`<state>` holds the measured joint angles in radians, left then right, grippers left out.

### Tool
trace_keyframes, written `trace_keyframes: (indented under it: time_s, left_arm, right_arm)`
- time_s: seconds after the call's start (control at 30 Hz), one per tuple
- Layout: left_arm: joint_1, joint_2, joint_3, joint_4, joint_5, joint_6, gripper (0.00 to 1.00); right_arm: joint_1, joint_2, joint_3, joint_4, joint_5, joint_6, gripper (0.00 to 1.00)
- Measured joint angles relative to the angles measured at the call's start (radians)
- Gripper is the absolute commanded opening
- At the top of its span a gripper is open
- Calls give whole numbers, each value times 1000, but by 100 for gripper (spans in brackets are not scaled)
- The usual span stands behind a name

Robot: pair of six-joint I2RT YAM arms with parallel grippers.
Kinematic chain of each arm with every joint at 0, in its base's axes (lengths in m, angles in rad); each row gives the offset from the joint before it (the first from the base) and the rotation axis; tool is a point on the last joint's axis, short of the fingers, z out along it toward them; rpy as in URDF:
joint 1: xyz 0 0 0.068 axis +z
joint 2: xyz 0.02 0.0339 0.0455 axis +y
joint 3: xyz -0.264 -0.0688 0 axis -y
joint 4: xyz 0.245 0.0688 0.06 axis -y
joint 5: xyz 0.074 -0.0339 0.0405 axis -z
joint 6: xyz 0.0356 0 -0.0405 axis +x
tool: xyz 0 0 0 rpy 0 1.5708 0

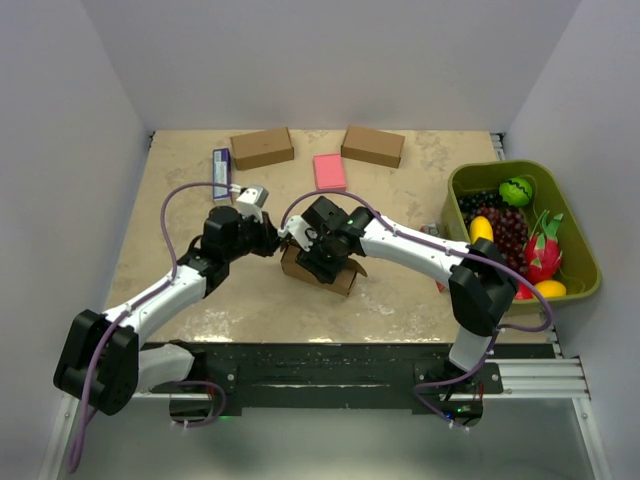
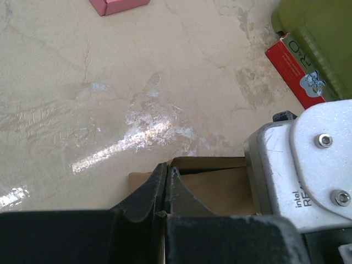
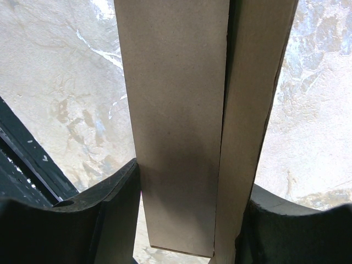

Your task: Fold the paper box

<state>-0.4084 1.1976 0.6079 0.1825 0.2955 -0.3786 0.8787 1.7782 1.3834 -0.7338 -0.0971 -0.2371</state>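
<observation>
The paper box [image 1: 321, 268] is a slim brown cardboard piece held up above mid-table between my two arms. My right gripper [image 1: 326, 250] comes down on it from above. In the right wrist view its fingers [image 3: 118, 198] press both long sides of the paper box [image 3: 176, 82], so it is shut on it. My left gripper [image 1: 275, 241] reaches in from the left. In the left wrist view its jaws are pressed together at the corner of the paper box [image 2: 220, 187], one finger inside and one outside the left wall, so the left gripper [image 2: 168, 168] is pinching that wall.
Two ready-made brown boxes [image 1: 262, 147] [image 1: 372, 146] and a pink pad [image 1: 329, 171] lie at the back. A blue packet [image 1: 221, 170] sits back left. A green bin [image 1: 575, 230] of fruit stands at the right, with a red packet [image 2: 297, 69] beside it.
</observation>
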Motion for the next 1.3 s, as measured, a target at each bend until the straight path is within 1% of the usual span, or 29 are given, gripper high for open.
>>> trace_keyframes:
  time_s: [0.4,0.63,0.9,1.0,1.13,1.3]
  left_arm:
    - [0,30,73,-103,-3,-49,0]
    - [2,61,96,-103,6,-92,0]
    - [7,58,93,-102,16,-109,0]
    - [9,30,51,-65,19,-109,0]
    - [9,-18,-42,43,18,-113,0]
    - [8,-39,-110,149,12,-129,0]
  right_arm:
    - [2,2,0,-1,-2,-6,39]
    - [2,8,8,-9,-2,-6,39]
    - [2,11,10,-11,-1,-6,39]
    - [2,11,11,-12,-2,-7,39]
    - [3,15,16,-18,-2,-11,38]
    - [4,16,18,-20,-1,-14,38]
